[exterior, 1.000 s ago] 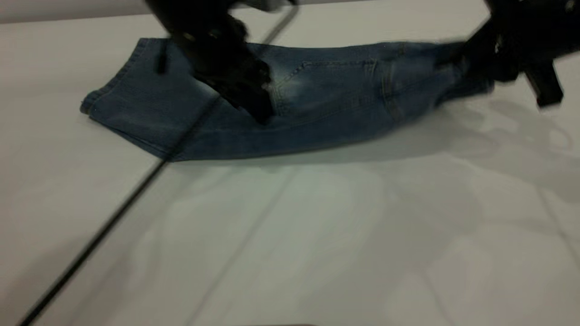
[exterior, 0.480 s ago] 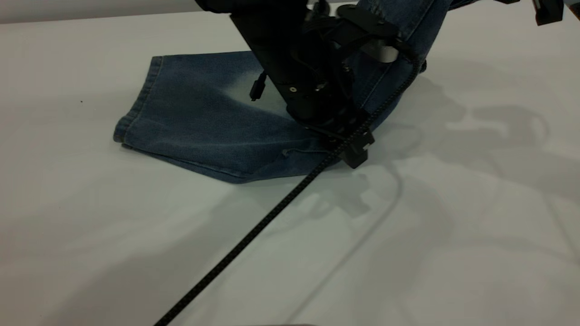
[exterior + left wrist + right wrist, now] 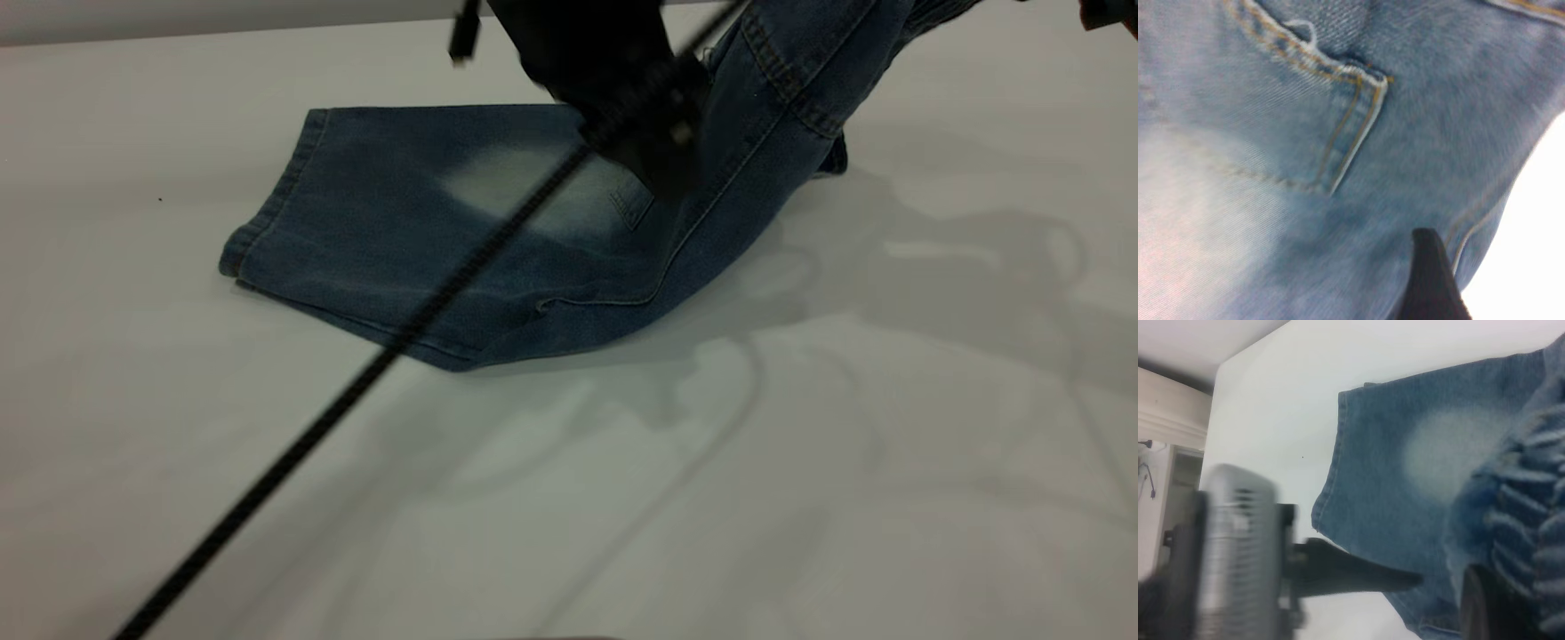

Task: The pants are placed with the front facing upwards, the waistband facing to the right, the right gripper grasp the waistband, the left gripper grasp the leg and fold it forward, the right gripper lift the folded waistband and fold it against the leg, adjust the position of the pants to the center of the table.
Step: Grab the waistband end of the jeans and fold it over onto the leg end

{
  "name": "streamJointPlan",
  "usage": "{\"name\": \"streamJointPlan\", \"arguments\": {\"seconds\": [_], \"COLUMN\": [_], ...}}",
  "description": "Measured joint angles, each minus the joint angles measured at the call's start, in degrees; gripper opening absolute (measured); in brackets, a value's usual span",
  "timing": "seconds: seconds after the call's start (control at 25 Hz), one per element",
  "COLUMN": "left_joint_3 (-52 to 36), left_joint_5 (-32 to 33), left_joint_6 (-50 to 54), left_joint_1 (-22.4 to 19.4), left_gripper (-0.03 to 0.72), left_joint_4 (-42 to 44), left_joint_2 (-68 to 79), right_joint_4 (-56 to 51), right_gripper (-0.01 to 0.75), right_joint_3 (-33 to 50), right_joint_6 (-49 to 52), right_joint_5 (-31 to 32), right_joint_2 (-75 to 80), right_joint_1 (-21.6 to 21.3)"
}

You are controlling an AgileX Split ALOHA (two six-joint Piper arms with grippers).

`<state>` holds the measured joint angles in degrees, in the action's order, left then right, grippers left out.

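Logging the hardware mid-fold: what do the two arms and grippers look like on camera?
Both are black. The left arm is a bulky dark body with a black ribbed cable trailing across the table. The left gripper shows one pointed black finger. The right gripper has a flat pointed black finger and a silver-grey ribbed cylinder.

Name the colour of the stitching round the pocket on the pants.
Tan stitching on blue denim pants; clearest in the left wrist view.

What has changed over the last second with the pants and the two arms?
The waistband end of the pants, flat on the table a second ago, is now lifted and swung toward the leg. The left gripper moved right above the pants, then rose. The leg hem stayed flat.
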<state>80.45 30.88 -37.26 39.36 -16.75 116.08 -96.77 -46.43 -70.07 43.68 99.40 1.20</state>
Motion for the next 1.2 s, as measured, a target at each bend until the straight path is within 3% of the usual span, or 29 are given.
{"name": "streamJointPlan", "arguments": {"seconds": [0.4,0.68,0.92,1.2], "left_joint_3": [0.00,-3.46,-8.61,-8.81], "left_joint_5": [4.67,6.06,2.18,-4.30], "left_joint_6": [0.31,0.06,-0.80,-1.22], "left_joint_1": [-10.60,-17.83,-16.53,-9.80], "left_gripper": [0.440,0.440,0.440,0.440], "left_joint_4": [6.32,6.50,4.78,2.18], "left_joint_2": [-4.42,-0.99,4.18,7.70], "right_joint_4": [0.38,2.86,3.08,3.01], "right_gripper": [0.050,0.050,0.050,0.050], "right_joint_3": [-0.29,-5.78,-8.47,-8.81], "right_joint_6": [-2.87,-4.22,-4.22,-4.34], "right_joint_5": [1.62,5.96,8.59,9.68], "right_joint_2": [-0.04,-0.04,-0.04,-0.04], "right_joint_1": [0.00,0.00,0.00,0.00]}}
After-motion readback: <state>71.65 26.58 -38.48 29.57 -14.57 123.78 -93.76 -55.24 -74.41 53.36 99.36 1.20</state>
